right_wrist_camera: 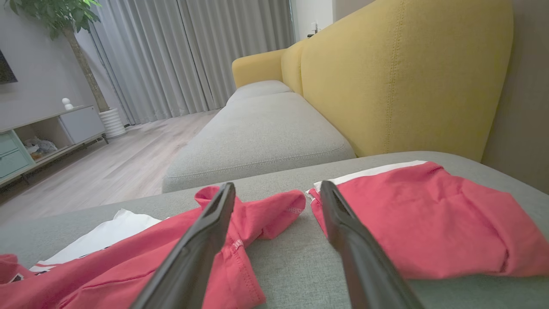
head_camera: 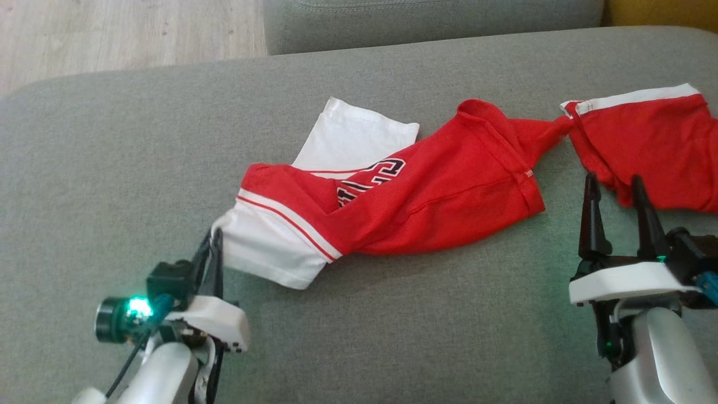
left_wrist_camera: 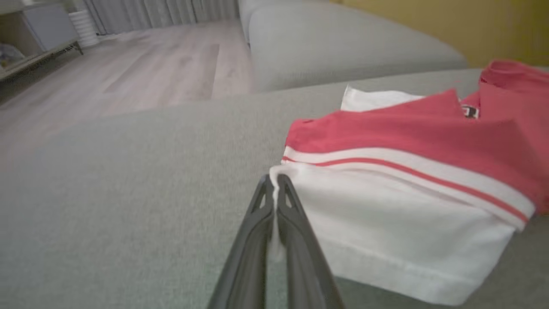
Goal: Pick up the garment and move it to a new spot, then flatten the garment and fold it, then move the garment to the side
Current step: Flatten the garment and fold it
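A red and white garment [head_camera: 437, 185] lies crumpled and stretched across the grey sofa cushion [head_camera: 112, 168], with a separate red garment beside it reaching the view's right edge. My left gripper [head_camera: 216, 238] is shut on the white corner of the garment [left_wrist_camera: 386, 223], and the left wrist view shows cloth pinched between the fingers [left_wrist_camera: 274, 193]. My right gripper [head_camera: 614, 188] stands open just in front of the separate red garment, its fingers [right_wrist_camera: 214, 223] apart with bare cushion between them, touching nothing.
A second grey cushion [right_wrist_camera: 257, 137] lies beyond, with a yellow backrest [right_wrist_camera: 399, 77] to the right. Wooden floor [head_camera: 112, 33] lies past the cushion's far left edge. A cabinet [right_wrist_camera: 43, 133], a plant and curtains stand across the room.
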Tool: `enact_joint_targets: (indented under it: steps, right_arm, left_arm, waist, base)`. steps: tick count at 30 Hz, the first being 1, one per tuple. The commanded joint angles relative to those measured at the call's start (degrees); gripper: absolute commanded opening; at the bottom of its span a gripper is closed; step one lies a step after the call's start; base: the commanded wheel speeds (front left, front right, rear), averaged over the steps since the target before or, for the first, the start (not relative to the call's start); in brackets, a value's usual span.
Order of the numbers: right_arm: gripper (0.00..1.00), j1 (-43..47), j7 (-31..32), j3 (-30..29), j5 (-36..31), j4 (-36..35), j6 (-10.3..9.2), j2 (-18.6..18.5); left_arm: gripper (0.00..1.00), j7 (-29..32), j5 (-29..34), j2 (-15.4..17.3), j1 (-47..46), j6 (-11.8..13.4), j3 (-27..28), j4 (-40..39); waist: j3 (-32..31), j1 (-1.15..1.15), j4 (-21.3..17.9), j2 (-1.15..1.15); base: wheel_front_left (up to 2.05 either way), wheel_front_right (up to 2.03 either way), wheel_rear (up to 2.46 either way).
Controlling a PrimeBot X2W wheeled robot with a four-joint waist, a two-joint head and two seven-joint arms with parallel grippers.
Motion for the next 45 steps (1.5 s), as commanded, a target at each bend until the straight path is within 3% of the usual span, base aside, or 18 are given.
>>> enact_joint_targets:
  steps: [1,8,16,23,30,36,45]
  right_arm:
    - [1.0,-0.67,-0.62,1.71,-0.51,-1.56,0.39,-0.21]
    - [1.0,-0.45,-0.55,2.71,-1.65,-0.71,0.39,-0.21]
    - [1.0,-4.38,3.41,3.73,-6.4,2.2,0.39,-0.21]
    - [1.0,-10.43,11.72,4.03,-16.85,8.57,0.39,-0.21]
    - [1.0,-15.18,16.14,3.02,-27.55,14.76,0.39,-0.21]
    - [1.0,-17.01,15.46,-0.88,-32.46,17.56,0.39,-0.21]
    - [1.0,-18.01,12.71,-2.61,-33.02,18.83,0.39,-0.21]
  left_arm:
    - [0.0,-2.6,-0.36,1.09,-1.47,0.82,3.18,-3.22]
    - [0.0,-9.98,-1.34,0.1,-0.75,2.33,6.35,-10.08]
    - [0.0,-11.5,-0.66,-0.71,-0.18,1.85,6.38,-12.9]
    - [0.0,-11.73,-0.21,-1.66,-0.88,0.89,5.07,-12.39]
    - [0.0,-11.86,0.22,-2.48,-2.48,0.01,4.17,-11.43]
    - [0.0,-11.95,0.27,-2.62,-3.08,-0.26,4.47,-10.85]
    - [0.0,-12.01,0.5,-2.82,-3.4,-0.37,4.74,-10.19]
  waist:
    - [-0.16,0.0,0.19,0.0]
    - [-0.1,0.0,1.0,0.0]
    - [0.74,0.0,1.74,0.0]
    - [2.23,0.0,2.83,0.0]
    - [3.69,0.0,4.15,0.0]
    - [4.33,0.0,4.38,0.0]
    - [4.26,0.0,3.52,0.0]
  base:
    - [0.0,0.0,0.0]
    - [0.0,0.0,0.0]
    - [0.0,0.0,0.0]
    - [0.0,0.0,0.0]
    - [0.0,0.0,0.0]
    - [0.0,0.0,0.0]
    - [0.0,0.0,0.0]
